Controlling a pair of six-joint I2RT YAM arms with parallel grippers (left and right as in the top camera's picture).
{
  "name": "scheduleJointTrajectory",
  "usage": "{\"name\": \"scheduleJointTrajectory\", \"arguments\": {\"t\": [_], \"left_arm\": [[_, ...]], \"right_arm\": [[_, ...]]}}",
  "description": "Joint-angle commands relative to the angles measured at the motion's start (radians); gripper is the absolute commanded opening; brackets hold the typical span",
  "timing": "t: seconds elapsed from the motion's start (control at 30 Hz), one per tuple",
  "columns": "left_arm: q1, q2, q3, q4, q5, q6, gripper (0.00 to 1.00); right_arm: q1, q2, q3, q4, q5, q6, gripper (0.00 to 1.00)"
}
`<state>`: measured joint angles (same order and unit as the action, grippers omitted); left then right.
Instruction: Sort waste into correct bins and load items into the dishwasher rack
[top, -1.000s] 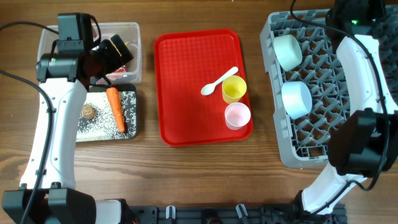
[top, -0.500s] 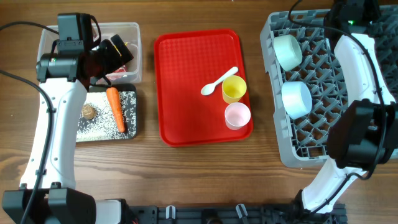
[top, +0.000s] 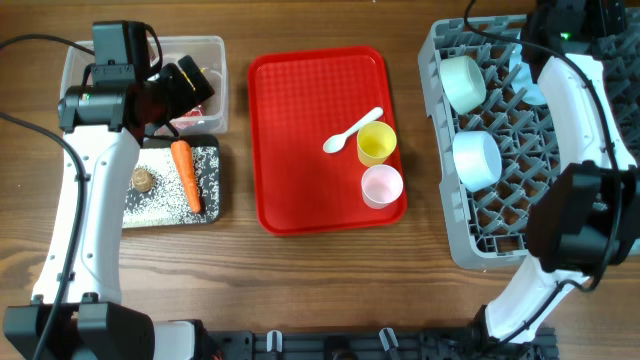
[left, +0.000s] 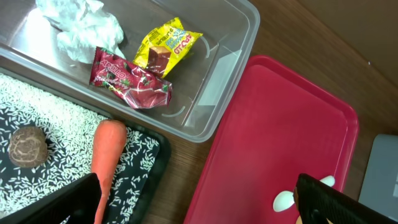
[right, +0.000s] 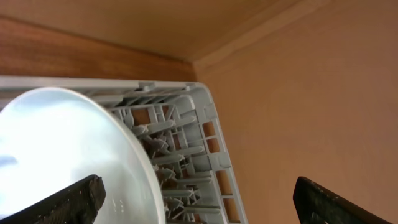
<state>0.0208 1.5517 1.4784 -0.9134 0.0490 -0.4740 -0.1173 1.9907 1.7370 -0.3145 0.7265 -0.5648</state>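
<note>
Overhead view: the grey dishwasher rack (top: 500, 235) stood on the right side of the desk (top: 330, 290). One light blue bowl (top: 462, 82) lay near its far left corner and a second light blue bowl (top: 477, 158) sat just in front of it. A light blue plate (top: 527, 82) showed partly beside the right arm (top: 585, 120). The red tray (top: 300, 150) in the middle carried the white spoon (top: 352, 130), the yellow cup (top: 376, 143) just beside it, and the pink cup (top: 381, 186). At the far left the left arm (top: 90, 200) reached over the clear tub (top: 215, 50). The black tray (top: 205, 215) lay just in front of the tub.

Left wrist view: the left jaws stood wide open above the tub and held nothing. Inside the tub lay the crumpled tissue (left: 84, 28), the yellow wrapper (left: 166, 48) and the red wrapper (left: 130, 81). On the black tray were the carrot (left: 107, 155), the brown lump (left: 26, 146) and the rice grains (left: 56, 118).

Right wrist view: the right jaws were wide apart and gripped nothing. The plate stood on its edge among the pegs of the rack, with its rim close to one finger. Whether they touched, I cannot tell.
</note>
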Motion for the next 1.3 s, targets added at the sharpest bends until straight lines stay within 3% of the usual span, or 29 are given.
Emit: {"name": "scheduleJointTrajectory", "arguments": {"t": [0.0, 0.07, 0.2, 0.3, 0.33, 0.37, 0.47, 0.67, 0.83, 1.27], "left_arm": [[0.004, -0.013, 0.001, 0.002, -0.014, -0.009, 1.0], [0.004, -0.013, 0.001, 0.002, -0.014, -0.009, 1.0], [0.004, -0.013, 0.001, 0.002, -0.014, -0.009, 1.0], [0.004, -0.013, 0.001, 0.002, -0.014, -0.009, 1.0], [0.004, -0.013, 0.001, 0.002, -0.014, -0.009, 1.0], [0.004, -0.013, 0.001, 0.002, -0.014, -0.009, 1.0], [0.004, -0.013, 0.001, 0.002, -0.014, -0.009, 1.0], [0.004, -0.013, 0.001, 0.002, -0.014, -0.009, 1.0], [0.004, -0.013, 0.001, 0.002, -0.014, -0.009, 1.0], [0.004, -0.013, 0.001, 0.002, -0.014, -0.009, 1.0]], "right_arm": [[0.06, -0.171, 0.02, -0.052, -0.005, 0.14, 0.99], [0.11, -0.245, 0.02, -0.177, -0.145, 0.199, 1.0], [0.221, -0.327, 0.02, -0.458, -0.689, 0.264, 1.0], [0.274, -0.321, 0.009, -0.567, -1.134, 0.372, 1.0], [0.283, -0.317, -0.001, -0.579, -1.182, 0.417, 1.0], [0.299, -0.31, -0.027, -0.595, -1.202, 0.515, 0.99], [0.308, -0.297, -0.074, -0.642, -1.164, 0.603, 0.99], [0.311, -0.294, -0.293, -0.636, -1.03, 0.805, 0.8], [0.352, -0.294, -0.42, -0.539, -1.086, 0.811, 0.76], [0.388, -0.307, -0.42, -0.481, -1.086, 0.799, 0.76]]}}
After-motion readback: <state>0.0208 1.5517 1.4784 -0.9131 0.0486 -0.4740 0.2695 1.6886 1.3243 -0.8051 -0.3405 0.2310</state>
